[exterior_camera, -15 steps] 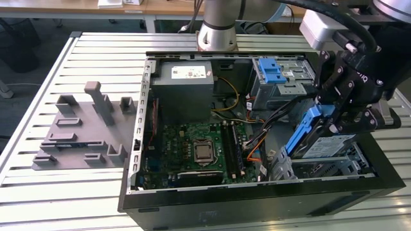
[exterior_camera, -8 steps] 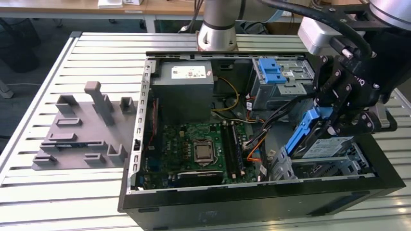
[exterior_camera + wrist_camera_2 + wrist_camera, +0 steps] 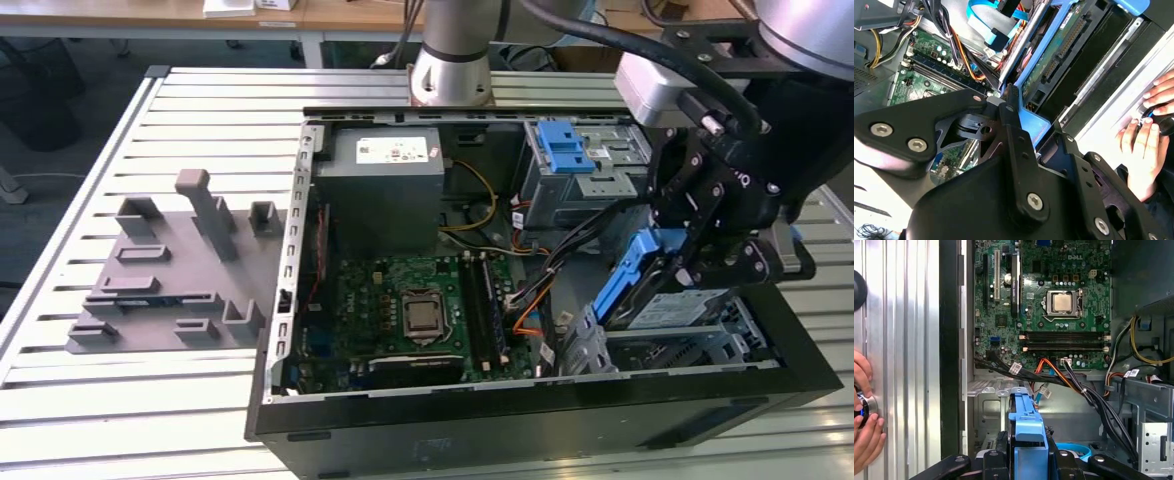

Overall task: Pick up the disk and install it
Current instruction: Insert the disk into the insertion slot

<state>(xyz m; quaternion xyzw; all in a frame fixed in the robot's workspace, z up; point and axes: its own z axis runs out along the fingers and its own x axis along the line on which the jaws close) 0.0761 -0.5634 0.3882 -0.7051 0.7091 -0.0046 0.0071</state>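
At the exterior view's right the pincer (image 3: 694, 275) hides much of the disk (image 3: 625, 285), perhaps its label; hands are cropped in the wrist views.

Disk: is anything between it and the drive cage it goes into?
Nothing visible blocks it. The disk, held by the gripper, hangs tilted at the cage mouth. A cable bundle runs close by on the motherboard side, seemingly clear of the opening.

Light: bright, even, from above. Ribbed silver metal table (image 3: 80, 400) was pale in the exterior view and washed to white glare in the second wrist view. Open black computer case (image 3: 534, 415) held a shaded interior; green motherboard (image 3: 1054, 305) was evenly lit, large grey metal box (image 3: 1144, 270) beside it lit on top.
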